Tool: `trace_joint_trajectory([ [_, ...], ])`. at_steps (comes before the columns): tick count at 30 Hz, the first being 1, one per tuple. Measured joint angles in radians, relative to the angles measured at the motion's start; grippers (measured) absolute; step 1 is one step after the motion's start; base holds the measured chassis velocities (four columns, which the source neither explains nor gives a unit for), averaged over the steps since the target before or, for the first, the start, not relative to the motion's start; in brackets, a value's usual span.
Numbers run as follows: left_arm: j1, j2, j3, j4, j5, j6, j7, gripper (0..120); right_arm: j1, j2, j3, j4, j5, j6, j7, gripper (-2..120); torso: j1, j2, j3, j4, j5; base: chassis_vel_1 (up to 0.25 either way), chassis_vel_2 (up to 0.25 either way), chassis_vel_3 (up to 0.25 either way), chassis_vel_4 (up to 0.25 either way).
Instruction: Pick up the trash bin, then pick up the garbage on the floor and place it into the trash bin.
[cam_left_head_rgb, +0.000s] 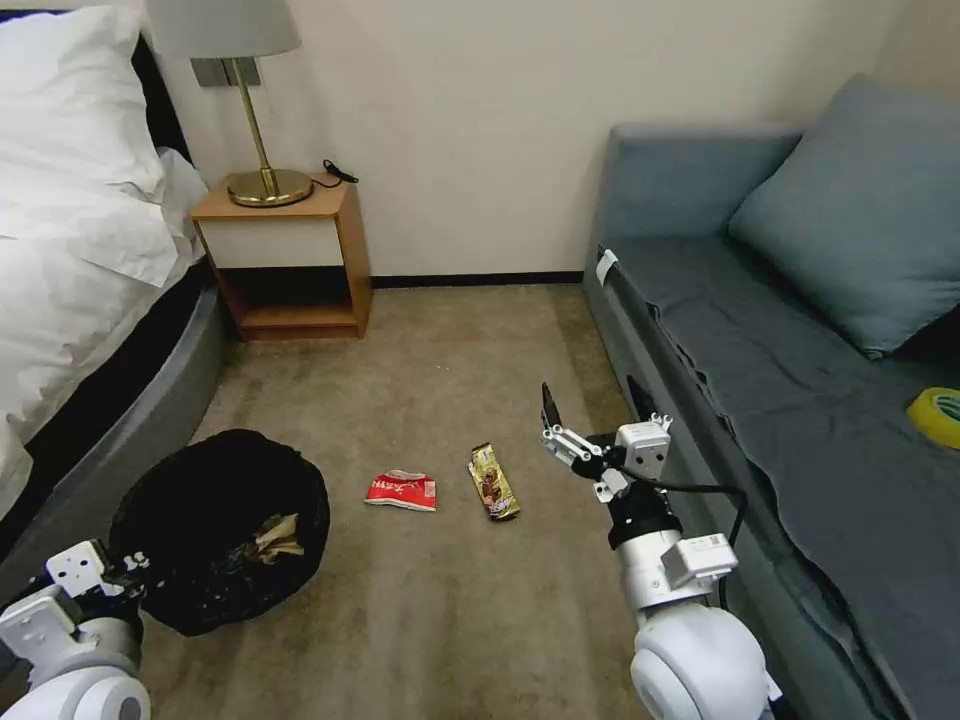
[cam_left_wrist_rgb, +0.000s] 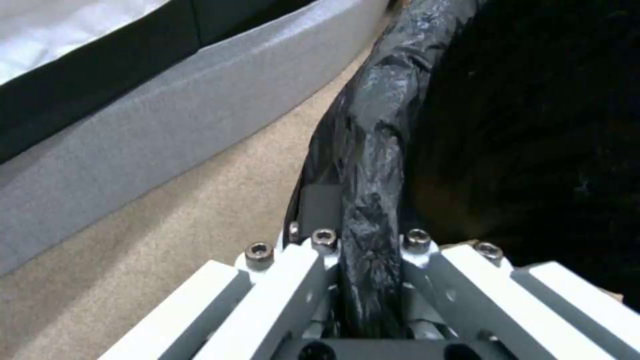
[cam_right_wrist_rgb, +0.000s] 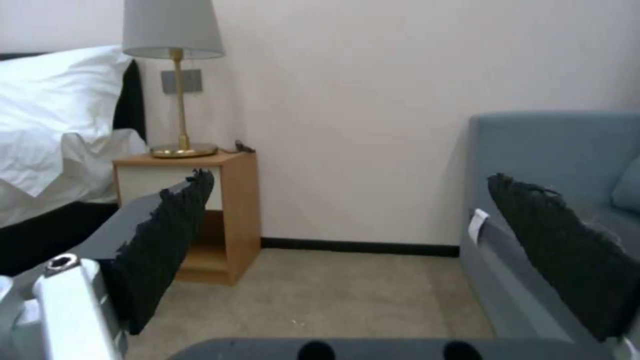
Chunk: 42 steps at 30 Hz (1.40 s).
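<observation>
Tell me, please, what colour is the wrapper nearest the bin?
Red with white print, clearest in the head view.

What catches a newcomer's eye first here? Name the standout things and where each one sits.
The round bin lined with crinkly black plastic stands out low on the left, beside the bed, its rim clamped in the left hand. On the beige carpet in the middle lie a crumpled red wrapper and a gold-brown snack wrapper. The right hand hovers open by the grey-blue sofa.
</observation>
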<state>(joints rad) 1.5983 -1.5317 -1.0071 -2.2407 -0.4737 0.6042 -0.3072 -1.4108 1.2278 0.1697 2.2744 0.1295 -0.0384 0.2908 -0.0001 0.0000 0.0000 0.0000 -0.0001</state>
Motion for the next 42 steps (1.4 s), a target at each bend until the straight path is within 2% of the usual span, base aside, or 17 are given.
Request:
trace_joint_trajectory([
  [11,0.001,0.002,-0.011,0.0,-0.007,0.0,0.001,2,0.016,-0.004,-0.015,-0.033,0.003,0.018,-0.011,100,0.0,0.0,0.0,0.0001,0.0002,-0.036,0.033,0.033,-0.029],
  [27,0.003,0.001,-0.015,0.005,-0.01,-0.002,0.001,2,0.059,-0.027,-0.033,-0.073,0.017,0.014,-0.008,100,0.0,0.0,0.0,0.0,0.0001,-0.202,0.19,0.193,-0.197],
  [35,0.003,0.002,-0.018,0.011,-0.01,-0.003,0.002,2,0.096,-0.033,-0.059,-0.102,0.037,0.011,-0.008,100,0.0,0.0,0.0,0.0,0.0001,-0.05,0.055,0.051,-0.051],
  [39,0.002,0.004,-0.019,0.017,-0.009,-0.003,0.001,2,0.165,-0.056,-0.09,-0.147,0.105,-0.038,0.006,100,0.0,0.0,0.0,0.0,0.0,0.0,0.0,0.0,0.0],
  [42,-0.002,0.004,-0.018,0.021,-0.008,-0.003,0.001,2,0.283,-0.104,-0.157,-0.219,0.277,-0.165,0.05,100,0.0,0.0,0.0,0.0,0.0001,0.0,0.0,0.0,0.0],
])
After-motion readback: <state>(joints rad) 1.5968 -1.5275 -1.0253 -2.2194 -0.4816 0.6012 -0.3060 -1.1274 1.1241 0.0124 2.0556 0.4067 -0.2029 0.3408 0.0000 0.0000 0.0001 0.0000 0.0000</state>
